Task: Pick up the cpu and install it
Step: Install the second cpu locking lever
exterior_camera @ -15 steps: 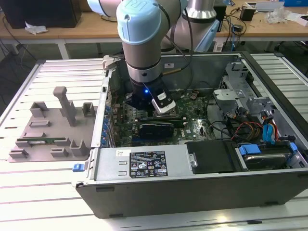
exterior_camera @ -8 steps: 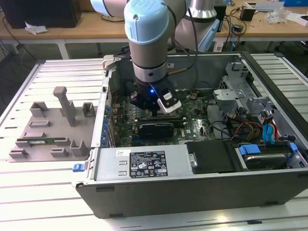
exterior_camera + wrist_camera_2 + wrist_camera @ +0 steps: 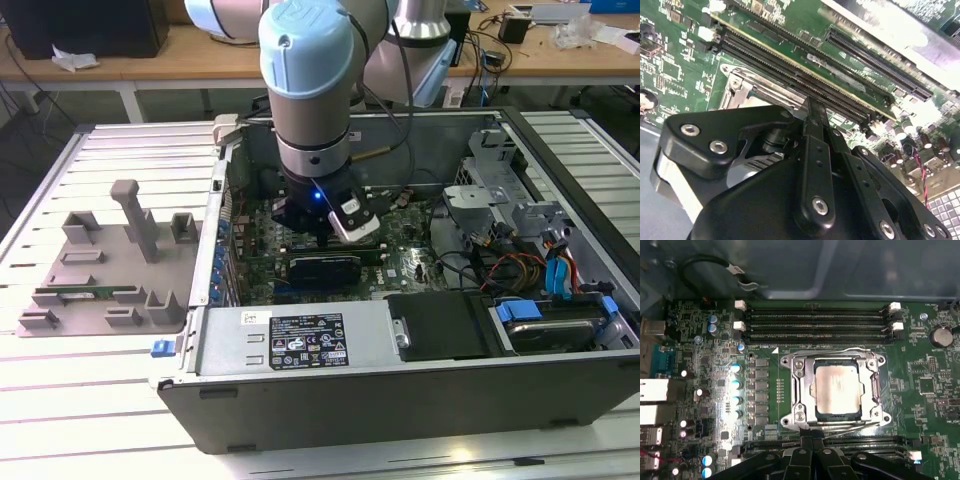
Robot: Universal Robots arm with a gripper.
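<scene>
Arm hangs vertically above socketed cpu.

Arm is showing a pale blue rounded joint cap over a silver-grey ribbed cylinder, w/ a black wrist section below where a small blue light is glowing and a white-and-black cam module is sitting at an angle. Thin black cables are running down alongside the silver body. In both wrist views the gripper is showing matte black linkage bars & plates w/ silver screws at the pivots, its jaws narrowing to one slim black tip.
</scene>
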